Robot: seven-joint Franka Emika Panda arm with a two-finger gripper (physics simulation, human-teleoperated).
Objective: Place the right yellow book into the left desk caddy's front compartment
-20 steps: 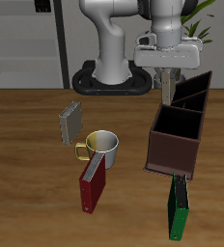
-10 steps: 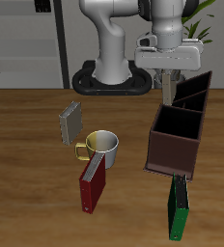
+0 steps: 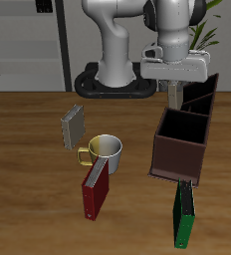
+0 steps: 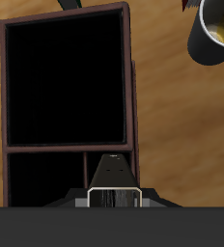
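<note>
My gripper (image 3: 173,86) is shut on the right yellow book (image 3: 173,98), which hangs upright from the fingers above the left desk caddy (image 3: 180,154). The caddy is a long dark box with inner dividers and a reddish-brown end face toward the table's front edge. In the wrist view the book's thin edge (image 4: 112,177) sits between my fingers, over the caddy's divider (image 4: 70,150) beside a large dark compartment. The second, alike yellow book (image 3: 73,127) stands on the table beside the mug.
A white and yellow mug (image 3: 105,149) stands mid-table and also shows in the wrist view (image 4: 216,27). A dark red book (image 3: 95,189) stands in front of it. A green book (image 3: 184,214) stands just before the caddy's end face. The robot base and a plant stand behind.
The gripper with the book has shifted slightly sideways and a little lower over the caddy. Nothing else has moved.
</note>
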